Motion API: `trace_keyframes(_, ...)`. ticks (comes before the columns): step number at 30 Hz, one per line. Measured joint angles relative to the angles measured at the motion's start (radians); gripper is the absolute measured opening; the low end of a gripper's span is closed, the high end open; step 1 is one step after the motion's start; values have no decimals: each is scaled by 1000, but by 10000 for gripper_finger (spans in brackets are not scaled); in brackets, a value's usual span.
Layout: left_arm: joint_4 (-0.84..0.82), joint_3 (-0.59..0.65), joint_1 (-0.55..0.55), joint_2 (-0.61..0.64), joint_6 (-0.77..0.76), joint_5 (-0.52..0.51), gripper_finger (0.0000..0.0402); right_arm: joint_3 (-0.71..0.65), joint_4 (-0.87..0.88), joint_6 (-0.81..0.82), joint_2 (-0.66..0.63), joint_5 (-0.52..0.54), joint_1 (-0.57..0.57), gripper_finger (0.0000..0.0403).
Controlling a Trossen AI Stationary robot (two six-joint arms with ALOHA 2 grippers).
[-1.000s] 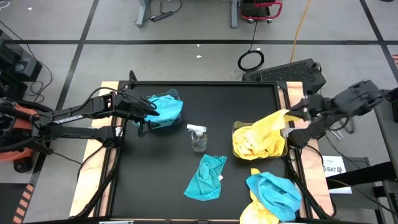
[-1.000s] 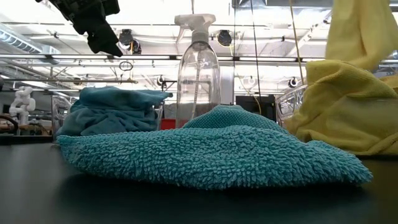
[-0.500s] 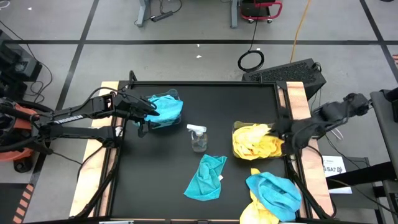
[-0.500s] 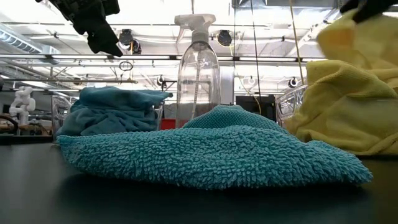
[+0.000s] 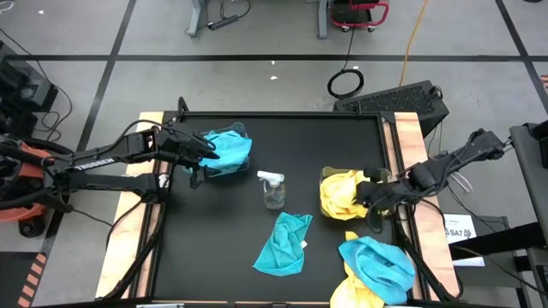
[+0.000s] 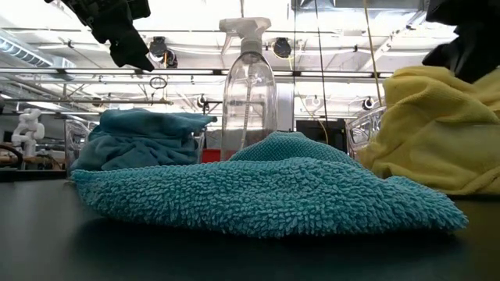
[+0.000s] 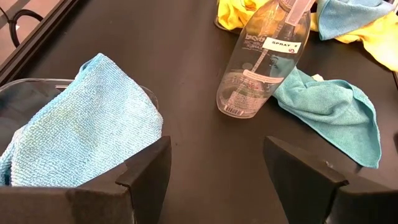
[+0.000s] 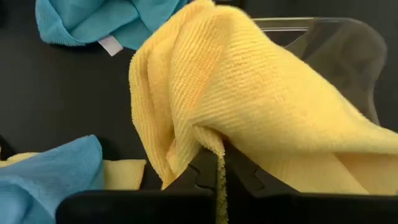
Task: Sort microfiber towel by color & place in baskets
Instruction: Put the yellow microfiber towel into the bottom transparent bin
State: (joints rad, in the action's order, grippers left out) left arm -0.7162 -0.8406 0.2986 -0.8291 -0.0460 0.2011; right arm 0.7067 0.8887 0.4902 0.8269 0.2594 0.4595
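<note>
My left gripper (image 5: pixel 202 151) hovers open beside the left basket (image 5: pixel 224 162), which holds turquoise towels (image 7: pixel 74 124). My right gripper (image 5: pixel 371 195) is shut on a yellow towel (image 5: pixel 347 192) heaped over the right clear basket (image 8: pixel 339 43). One turquoise towel (image 5: pixel 284 244) lies flat on the table near the middle. Another turquoise towel (image 5: pixel 377 263) lies on a yellow towel (image 5: pixel 360 295) at the near right corner. My right gripper (image 8: pixel 219 165) pinches a bunched fold of the yellow towel (image 8: pixel 211 143) between its two fingers, coming from the table's right side and slanting down. The rest of the towel lies slack on the heap over the right basket.
A clear spray bottle (image 5: pixel 273 190) stands upright between the two baskets. Wooden rails run along the table's left and right edges (image 5: pixel 409 145). Bare black table shows at the far side and near left.
My right gripper has come down and toward the table's left and near side, over the right basket. The yellow towel it held up, hanging stretched, now lies bunched on the yellow heap. My left arm has kept still.
</note>
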Motion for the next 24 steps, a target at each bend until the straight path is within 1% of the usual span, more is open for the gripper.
trace_keyframes(6,0,0,0,0,0,0,261,-1,-38,-1,90,-5,-16,0)
trace_keyframes(12,0,0,0,0,0,0,261,-1,-55,-8,193,-35,-63,0)
trace_keyframes(24,0,0,0,0,0,0,261,0,-80,-18,416,-190,-204,0)
